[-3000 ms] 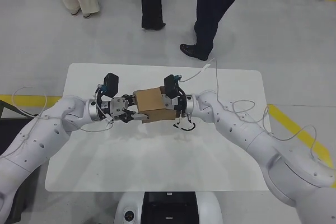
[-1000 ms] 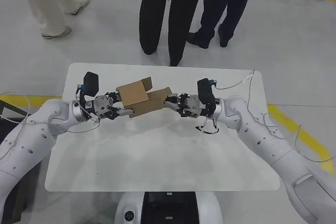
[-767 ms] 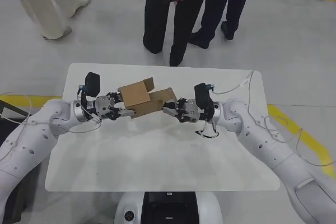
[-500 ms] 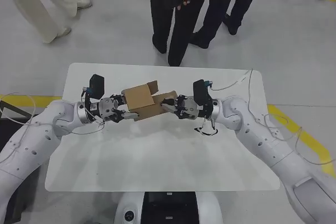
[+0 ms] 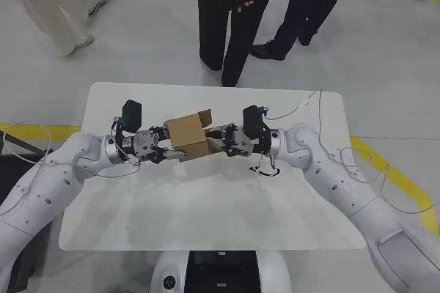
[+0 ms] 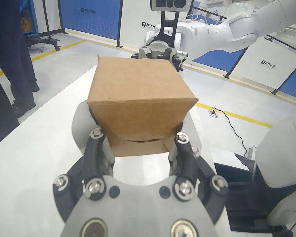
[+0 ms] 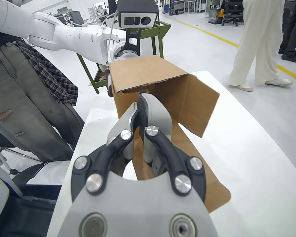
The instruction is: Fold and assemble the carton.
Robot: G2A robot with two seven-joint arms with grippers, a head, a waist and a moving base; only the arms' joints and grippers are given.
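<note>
Carton (image 5: 188, 138) at table (image 5: 205, 212) 12 o'clock half, long axis 9-3. Left gripper (image 5: 166, 146) clamps its 9 o'clock end; right gripper (image 5: 215, 139), fingers pinched together, at the open 3 o'clock mouth.

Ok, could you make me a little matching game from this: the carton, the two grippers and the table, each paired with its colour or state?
1 carton
2 left gripper
3 right gripper
4 table

A white
B fingers pressed together
C brown, one flap standing open
D fingers clasping the carton between them

Pairs: 1-C, 2-D, 3-B, 4-A
</note>
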